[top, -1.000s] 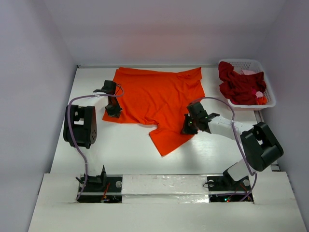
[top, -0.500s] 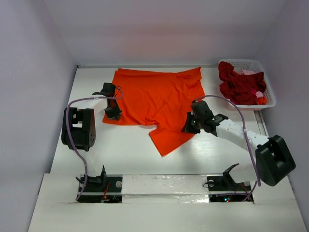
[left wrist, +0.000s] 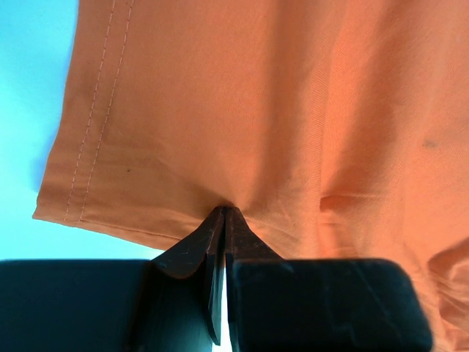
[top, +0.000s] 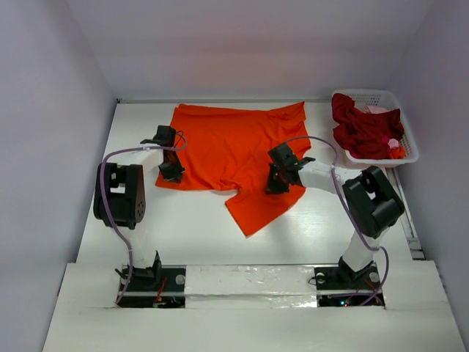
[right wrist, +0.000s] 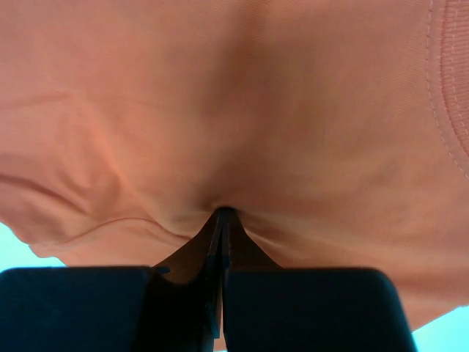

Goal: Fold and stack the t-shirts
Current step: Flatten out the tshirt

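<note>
A bright orange t-shirt [top: 234, 147] lies spread on the white table, one sleeve pointing toward the near edge. My left gripper [top: 172, 173] is shut on its near left hem corner; the left wrist view shows the jaws pinching the orange cloth [left wrist: 220, 110] beside the stitched hem. My right gripper [top: 272, 187] is shut on the shirt's near right part, close to the sleeve; the right wrist view shows orange cloth [right wrist: 234, 95] puckered at the closed jaws. Dark red shirts [top: 363, 132] and a pinkish one [top: 375, 109] lie heaped in the basket.
A white lattice basket [top: 407, 143] stands at the back right of the table [top: 183, 227]. Walls enclose the table on the left, back and right. The arm bases sit at the near edge.
My right gripper has moved left onto the shirt's near right part, its arm swinging inward, and the cloth there shifted slightly. My left gripper has stayed at the hem corner.
</note>
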### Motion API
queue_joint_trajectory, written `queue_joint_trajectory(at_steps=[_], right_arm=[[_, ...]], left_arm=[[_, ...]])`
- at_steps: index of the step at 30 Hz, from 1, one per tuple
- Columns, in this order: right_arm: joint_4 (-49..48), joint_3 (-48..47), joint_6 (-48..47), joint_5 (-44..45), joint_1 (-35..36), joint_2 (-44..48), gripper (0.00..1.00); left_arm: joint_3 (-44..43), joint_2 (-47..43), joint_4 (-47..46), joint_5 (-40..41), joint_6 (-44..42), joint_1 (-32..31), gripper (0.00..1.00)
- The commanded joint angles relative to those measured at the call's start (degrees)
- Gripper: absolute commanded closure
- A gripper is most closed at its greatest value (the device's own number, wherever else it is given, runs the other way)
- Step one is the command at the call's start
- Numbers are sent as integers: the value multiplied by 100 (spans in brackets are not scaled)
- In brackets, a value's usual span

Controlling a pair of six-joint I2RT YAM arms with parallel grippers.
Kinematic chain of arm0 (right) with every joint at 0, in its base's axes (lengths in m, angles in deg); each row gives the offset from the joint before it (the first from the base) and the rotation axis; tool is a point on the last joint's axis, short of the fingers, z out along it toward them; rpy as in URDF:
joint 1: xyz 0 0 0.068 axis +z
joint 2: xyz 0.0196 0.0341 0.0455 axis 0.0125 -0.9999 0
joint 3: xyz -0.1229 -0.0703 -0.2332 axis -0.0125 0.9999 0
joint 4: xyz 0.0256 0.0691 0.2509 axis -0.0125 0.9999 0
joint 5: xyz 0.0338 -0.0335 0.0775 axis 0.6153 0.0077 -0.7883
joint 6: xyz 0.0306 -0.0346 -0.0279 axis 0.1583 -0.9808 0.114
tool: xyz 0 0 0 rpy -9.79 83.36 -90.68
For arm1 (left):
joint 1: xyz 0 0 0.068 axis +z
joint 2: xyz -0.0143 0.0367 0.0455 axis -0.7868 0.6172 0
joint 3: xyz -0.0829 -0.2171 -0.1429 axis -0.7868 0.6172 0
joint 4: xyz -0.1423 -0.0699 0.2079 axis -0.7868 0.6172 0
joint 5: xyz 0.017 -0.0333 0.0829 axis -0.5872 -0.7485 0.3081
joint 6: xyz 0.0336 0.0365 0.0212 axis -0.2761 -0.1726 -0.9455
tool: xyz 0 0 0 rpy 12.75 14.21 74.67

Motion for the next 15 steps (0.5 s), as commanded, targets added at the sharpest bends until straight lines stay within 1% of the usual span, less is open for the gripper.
queue_joint_trajectory(at_steps=[1, 6, 11, 15], right_arm=[[-267, 609, 333, -14, 191, -426, 100], [-708, 1601, 851, -253, 420, -111, 100], [-884, 2183, 1124, -314, 622, 232, 100], [-552, 2439, 1563, -298, 1034, 935, 100]], left_arm=[[83, 126, 232, 142, -35, 6, 100], [12, 126, 364, 133, -106, 6, 100], [30, 144, 452, 238, -167, 6, 100], [118, 74, 505, 300, -167, 6, 100]])
